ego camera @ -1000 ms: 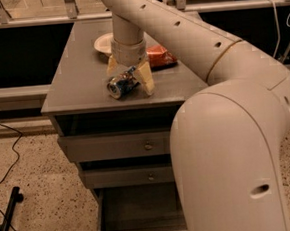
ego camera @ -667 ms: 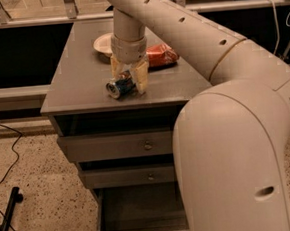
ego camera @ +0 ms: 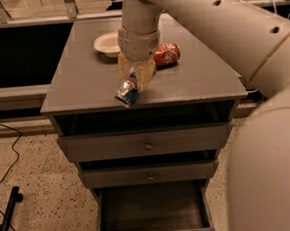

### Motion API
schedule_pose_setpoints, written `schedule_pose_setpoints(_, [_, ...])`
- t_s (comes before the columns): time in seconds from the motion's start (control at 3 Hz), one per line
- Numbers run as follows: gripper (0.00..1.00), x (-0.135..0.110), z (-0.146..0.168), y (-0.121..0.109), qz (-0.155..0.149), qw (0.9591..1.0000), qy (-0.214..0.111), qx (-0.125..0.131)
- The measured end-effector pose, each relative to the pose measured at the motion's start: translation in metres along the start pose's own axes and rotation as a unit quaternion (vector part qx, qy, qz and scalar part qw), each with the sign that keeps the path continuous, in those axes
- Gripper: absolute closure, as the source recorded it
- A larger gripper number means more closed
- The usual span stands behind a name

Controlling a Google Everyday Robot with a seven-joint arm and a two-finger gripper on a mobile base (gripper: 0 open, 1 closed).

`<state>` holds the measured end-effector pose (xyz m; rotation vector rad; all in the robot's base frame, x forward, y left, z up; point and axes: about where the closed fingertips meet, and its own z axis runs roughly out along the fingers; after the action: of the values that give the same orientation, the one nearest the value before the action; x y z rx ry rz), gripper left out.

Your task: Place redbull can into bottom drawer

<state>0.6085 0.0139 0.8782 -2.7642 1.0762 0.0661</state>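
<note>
Since a second ago the gripper [ego camera: 135,82] has lifted the redbull can [ego camera: 127,93] from near the front edge of the desk, with the arm swinging right, away from in front of the drawers. The fingers [ego camera: 145,75] are clamped on the can's upper half, so it hangs tilted, its lower end pointing down and to the left. It looks just clear of the desk [ego camera: 82,87], though I can't be sure it isn't brushing the top.

I'd say it is held this way because it was taken up lying down and was never righted. That hardly matters for a drop into a deep drawer.

Behind the wrist sit a bowl [ego camera: 106,43] and a soda can [ego camera: 166,54] on its side, both well out of the way.

Ahead, the desk lip is the thing to pass. Below it the two knobbed drawers [ego camera: 147,145] are shut and flush, so nothing juts into the path. The bottom drawer [ego camera: 152,209] is pulled out, dark and bare inside, with room between its side walls. My guess is the can must go out past the edge and then straight down.
</note>
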Motion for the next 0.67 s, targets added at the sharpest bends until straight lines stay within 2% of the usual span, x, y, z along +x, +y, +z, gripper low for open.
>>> schedule_pose_setpoints(0.33, [1.0, -0.003, -0.027, 0.06, 0.094, 0.9952, 0.018, 0.02])
schedule_pose_setpoints(0.67, [1.0, -0.025, -0.039, 0.114, 0.193, 0.9792, 0.001, 0.063])
